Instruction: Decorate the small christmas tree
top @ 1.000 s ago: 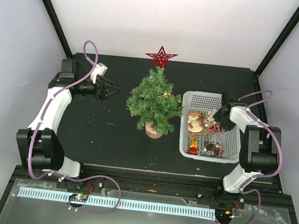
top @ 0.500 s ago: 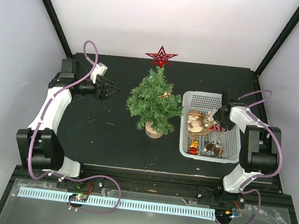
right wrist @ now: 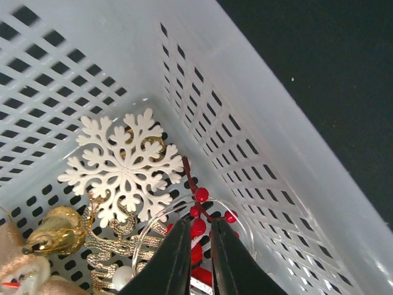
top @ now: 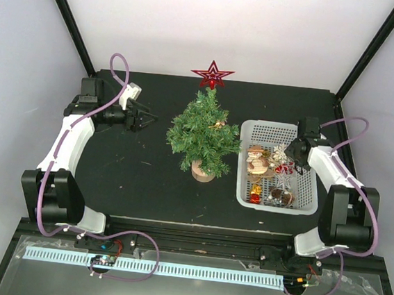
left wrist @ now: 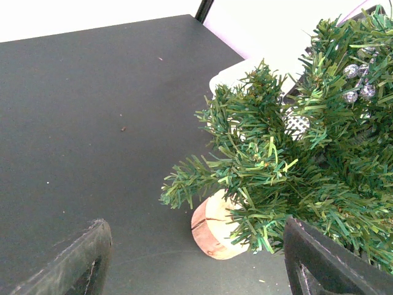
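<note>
The small christmas tree [top: 204, 134] stands mid-table on its wooden stump [top: 203, 171], with a red star [top: 212, 74] at its tip and a gold ornament [top: 218, 124] in its branches. Silver beads [left wrist: 359, 80] hang on a branch. My left gripper [top: 142, 121] hovers open to the left of the tree, nothing between its fingers; in the left wrist view the stump [left wrist: 212, 230] lies ahead of the left gripper [left wrist: 196, 252]. My right gripper [top: 290, 160] reaches into the white basket [top: 269, 125]. In the right wrist view this gripper [right wrist: 196, 230] is nearly shut above a red berry sprig [right wrist: 202, 195].
The basket wall [right wrist: 258, 123] rises close on the right of my right fingers. Inside lie a white snowflake [right wrist: 123, 166], a gold bell [right wrist: 52, 230], glittery gold lettering [right wrist: 113, 243] and other ornaments [top: 257, 160]. Black posts stand at the table's back corners.
My right gripper's jaws have drawn closer together, and the right arm has shifted slightly outward. The left arm and the tree have not moved.
</note>
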You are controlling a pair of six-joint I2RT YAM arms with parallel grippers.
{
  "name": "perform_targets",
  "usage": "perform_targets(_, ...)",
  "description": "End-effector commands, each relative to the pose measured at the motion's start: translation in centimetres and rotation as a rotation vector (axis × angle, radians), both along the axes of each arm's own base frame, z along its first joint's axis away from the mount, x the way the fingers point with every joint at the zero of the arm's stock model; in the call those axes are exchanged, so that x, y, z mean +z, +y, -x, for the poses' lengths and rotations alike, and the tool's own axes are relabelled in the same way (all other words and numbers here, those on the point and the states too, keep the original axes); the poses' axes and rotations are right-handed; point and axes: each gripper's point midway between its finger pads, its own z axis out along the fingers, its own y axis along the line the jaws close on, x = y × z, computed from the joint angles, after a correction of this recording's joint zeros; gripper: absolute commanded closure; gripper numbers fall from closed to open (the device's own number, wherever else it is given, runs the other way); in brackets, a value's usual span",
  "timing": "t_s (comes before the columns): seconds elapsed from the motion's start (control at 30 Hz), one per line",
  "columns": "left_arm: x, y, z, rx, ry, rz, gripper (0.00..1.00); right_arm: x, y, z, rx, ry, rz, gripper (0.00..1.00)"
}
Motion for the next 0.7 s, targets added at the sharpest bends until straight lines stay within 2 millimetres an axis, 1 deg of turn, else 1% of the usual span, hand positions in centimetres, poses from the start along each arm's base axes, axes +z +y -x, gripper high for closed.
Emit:
perform_targets(0.0,1.3,-0.4,0.6,-0.017,-0.033,0.015,0.23,-2.1,0.1,0.7,0.025,0.064,-0.001,0.85)
perform_targets(0.07,1.3,-0.4,0.6,-0.018,-0.034,0.013,0.23,-2.8,0.5,0.5,0.042,0.076,-0.018,0.79)
perform_targets(0.17,1.2,-0.4,0.7,-0.020,-0.034,0.012,0.23,-3.8,0.6,0.5,0.042,0.093,-0.028,0.76)
perform_targets(0.43,1.1,-0.5,0.7,-0.027,-0.028,0.021,0.23,-4.8,0.7,0.1,0.035,0.097,-0.036,0.76)
perform_targets(0.67,1.0,-0.5,0.6,-0.030,-0.027,0.023,0.23,-5.9,0.5,-0.3,0.030,0.107,-0.026,0.78)
